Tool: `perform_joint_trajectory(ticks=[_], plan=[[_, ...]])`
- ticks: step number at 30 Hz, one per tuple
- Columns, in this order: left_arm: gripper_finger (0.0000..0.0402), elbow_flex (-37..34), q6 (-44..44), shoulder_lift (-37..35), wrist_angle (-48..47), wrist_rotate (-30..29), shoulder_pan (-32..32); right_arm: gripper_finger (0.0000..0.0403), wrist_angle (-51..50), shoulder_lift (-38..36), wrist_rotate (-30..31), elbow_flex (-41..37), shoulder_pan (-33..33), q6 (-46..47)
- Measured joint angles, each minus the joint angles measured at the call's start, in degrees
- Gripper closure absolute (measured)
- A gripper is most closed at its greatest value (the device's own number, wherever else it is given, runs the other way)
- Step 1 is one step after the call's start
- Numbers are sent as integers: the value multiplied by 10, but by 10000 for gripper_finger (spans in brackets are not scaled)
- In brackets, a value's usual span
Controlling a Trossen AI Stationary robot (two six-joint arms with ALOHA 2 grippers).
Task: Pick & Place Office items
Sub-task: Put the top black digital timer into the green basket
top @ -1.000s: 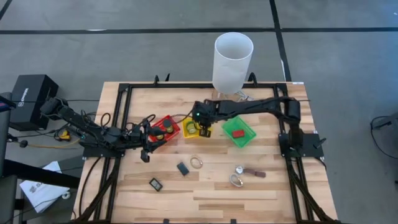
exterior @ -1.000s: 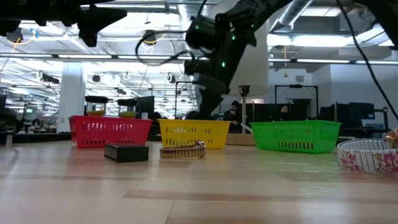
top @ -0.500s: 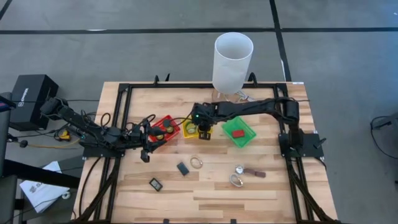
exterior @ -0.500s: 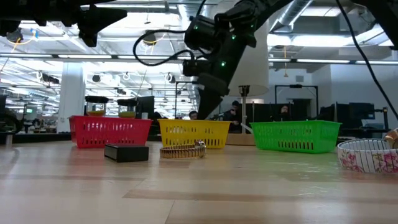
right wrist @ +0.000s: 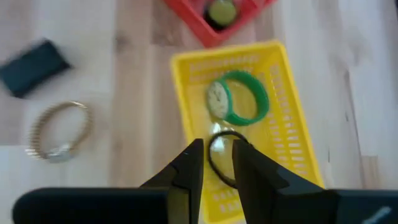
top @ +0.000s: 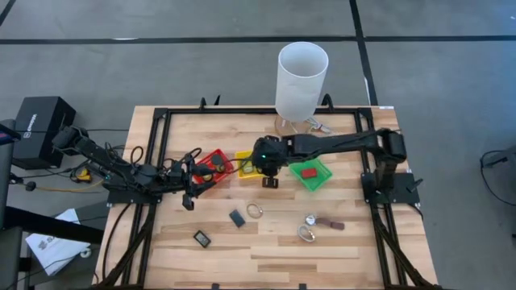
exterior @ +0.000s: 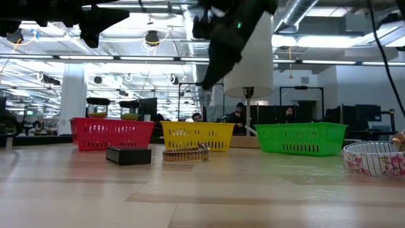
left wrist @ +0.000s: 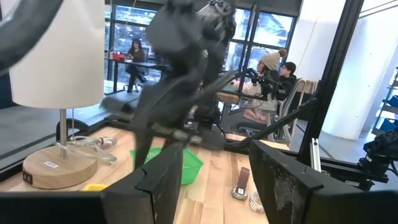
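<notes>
My right gripper (top: 270, 181) hangs above the near edge of the yellow basket (top: 244, 159), fingers pointing down, narrowly open and holding nothing (right wrist: 217, 152). Below it the yellow basket (right wrist: 180, 81) holds a green ring-shaped watch (right wrist: 239, 99) and a thin dark ring (right wrist: 214, 142). A gold band (top: 255, 210) and a dark rectangle (top: 236, 217) lie flat on the wood nearer the front. My left gripper (top: 189, 201) waits open (left wrist: 214, 180) by the red basket (top: 211, 163).
The green basket (top: 313, 176) holds a red rectangle (top: 307, 170). The tall white cylinder (top: 302, 76) stands at the far edge. A black piece (top: 201, 238), a silvery watch face, a silvery ring-shaped band and a brown strap (top: 330, 225) lie toward the near edge. People sit in the room beyond.
My right gripper has risen from inside the yellow basket and drifted a little toward the table's near edge. The things in the basket and on the table lie where they were.
</notes>
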Motion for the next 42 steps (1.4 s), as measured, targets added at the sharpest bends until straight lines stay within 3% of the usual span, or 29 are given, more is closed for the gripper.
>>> perform_joint_trajectory(ticks=[10, 18, 22, 24, 28, 32, 38, 42], plan=[[221, 0, 0, 0, 0, 0, 0, 326, -14, -87, 0, 0, 46, 33], [221, 0, -3, 0, 0, 0, 0, 326, -123, -116, 2, -2, 78, 61], [221, 0, -4, 0, 0, 1, 0, 326, -100, -141, 11, -45, 98, 67], [221, 0, -7, 0, 0, 23, 0, 326, -85, -152, 11, -78, 110, 82], [221, 1, -16, 4, 14, 122, 0, 326, -60, -177, 9, -152, 135, 91], [223, 36, 4, 59, 23, 139, 0, 326, 22, -212, 25, -225, 155, 125], [232, 132, 43, 217, 13, 168, 0, 326, 192, -261, 35, -324, 182, 144], [232, 223, 73, 282, -130, 201, 0, 326, 257, -271, 35, -360, 190, 140]])
